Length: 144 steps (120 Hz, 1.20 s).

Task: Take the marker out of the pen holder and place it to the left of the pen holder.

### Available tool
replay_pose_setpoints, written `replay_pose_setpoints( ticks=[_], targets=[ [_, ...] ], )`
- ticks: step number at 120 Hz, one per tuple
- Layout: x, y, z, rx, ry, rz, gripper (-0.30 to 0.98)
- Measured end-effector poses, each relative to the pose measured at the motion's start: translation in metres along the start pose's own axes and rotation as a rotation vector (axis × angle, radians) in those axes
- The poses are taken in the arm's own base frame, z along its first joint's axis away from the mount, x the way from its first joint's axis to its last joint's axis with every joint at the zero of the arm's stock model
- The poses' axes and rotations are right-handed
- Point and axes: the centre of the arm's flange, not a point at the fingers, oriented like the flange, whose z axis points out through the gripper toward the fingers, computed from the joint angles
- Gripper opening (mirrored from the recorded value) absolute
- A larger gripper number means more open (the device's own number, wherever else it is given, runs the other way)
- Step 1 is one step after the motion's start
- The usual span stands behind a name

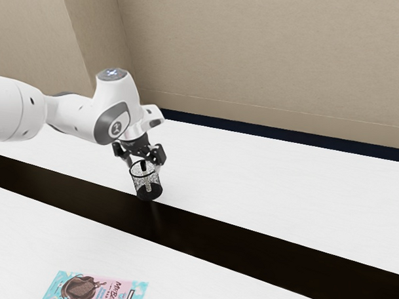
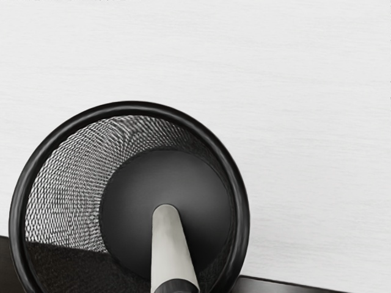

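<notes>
My gripper (image 1: pixel 143 162) is directly over the black mesh pen holder (image 1: pixel 149 196), its two fingers spread wide at the rim's height. Between them, the marker's dark upper end (image 1: pixel 144 166) reaches up near the rim, with neither finger touching it. The marker stands inside the holder, its pale body visible through the mesh. In the wrist view the pen holder (image 2: pixel 238 201) is seen from above, and the light grey marker (image 2: pixel 171 247) slants from the holder's dark floor toward the hand, ending in a black part.
A dark strip (image 1: pixel 209 233) crosses the white table (image 1: pixel 286 179), and the holder stands by its edge. A pink and light-blue chocolate wrapper (image 1: pixel 116 293) lies on the near white section. Behind the table rises a beige wall (image 1: pixel 262 55).
</notes>
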Motion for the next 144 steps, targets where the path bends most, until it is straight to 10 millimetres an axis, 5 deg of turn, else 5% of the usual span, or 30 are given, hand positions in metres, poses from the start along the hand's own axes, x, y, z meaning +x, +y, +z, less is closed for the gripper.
replay_pose_setpoints(
  ticks=[18, 58, 144],
  targets=[
    [0.001, 0.000, -0.002, -0.003, 0.012, 0.018, 0.63],
    [-0.001, -0.001, -0.007, -0.005, 0.019, 0.042, 0.22],
    [-0.004, -0.010, -0.014, 0.015, 0.022, 0.045, -0.08]
  ],
)
